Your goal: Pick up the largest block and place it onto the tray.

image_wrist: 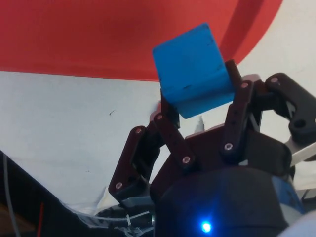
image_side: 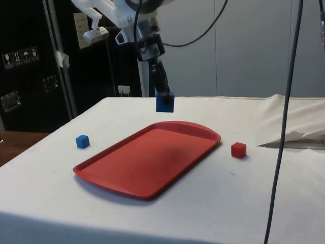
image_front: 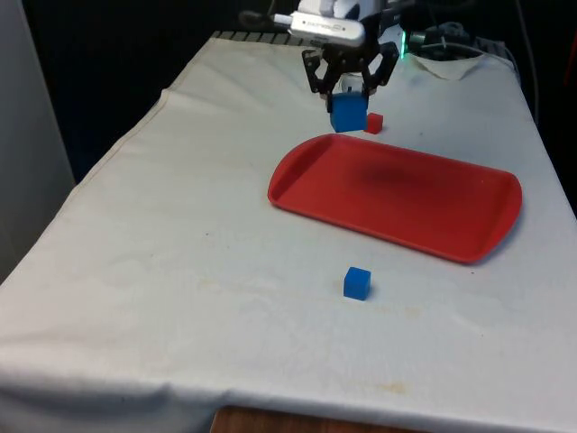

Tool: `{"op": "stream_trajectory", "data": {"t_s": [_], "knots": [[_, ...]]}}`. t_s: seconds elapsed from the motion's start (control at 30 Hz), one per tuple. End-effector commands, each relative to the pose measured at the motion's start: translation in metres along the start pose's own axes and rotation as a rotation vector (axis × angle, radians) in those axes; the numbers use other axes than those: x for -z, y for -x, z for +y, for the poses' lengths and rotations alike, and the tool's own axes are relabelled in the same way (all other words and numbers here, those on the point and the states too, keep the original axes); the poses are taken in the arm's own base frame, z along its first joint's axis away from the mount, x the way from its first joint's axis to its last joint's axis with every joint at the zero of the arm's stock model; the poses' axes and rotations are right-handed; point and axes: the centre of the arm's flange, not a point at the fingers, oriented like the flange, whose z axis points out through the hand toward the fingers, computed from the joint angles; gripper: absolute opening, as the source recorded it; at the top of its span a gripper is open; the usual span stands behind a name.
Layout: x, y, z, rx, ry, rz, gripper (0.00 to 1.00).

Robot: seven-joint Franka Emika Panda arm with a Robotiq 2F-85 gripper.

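Above the tray's far rim, the claw grips the large blue block, clear of the cloth.

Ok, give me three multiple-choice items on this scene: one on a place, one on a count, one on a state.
1. Where is the small blue block?
A. on the tray
B. on the cloth, apart from the tray
C. in the gripper

2. How many blocks are there?
A. two
B. three
C. four

3. What is the state of the big blue block?
A. held in the air by the gripper
B. lying on the tray
C. resting on the cloth

Key: 1 B, it sits on the cloth clear of the tray's rim. 2 B, two blue ones and a red block. 3 A, the gripper grips it above the table, at the tray's far edge.
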Motion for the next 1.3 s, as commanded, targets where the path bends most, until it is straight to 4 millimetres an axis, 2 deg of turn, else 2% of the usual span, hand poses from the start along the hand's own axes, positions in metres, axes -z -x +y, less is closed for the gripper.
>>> {"op": "stream_trajectory", "data": {"t_s": [0.0, 0.2, 0.43, 1.27], "knots": [[-0.003, -0.002, -0.003, -0.003, 0.0, 0.004, 0.01], [-0.009, -0.006, -0.01, 0.001, 0.0, 0.002, 0.01], [-0.027, -0.015, -0.021, 0.0, -0.011, 0.037, 0.01], [-0.067, -0.027, -0.039, 0.007, -0.035, 0.124, 0.01]]}}
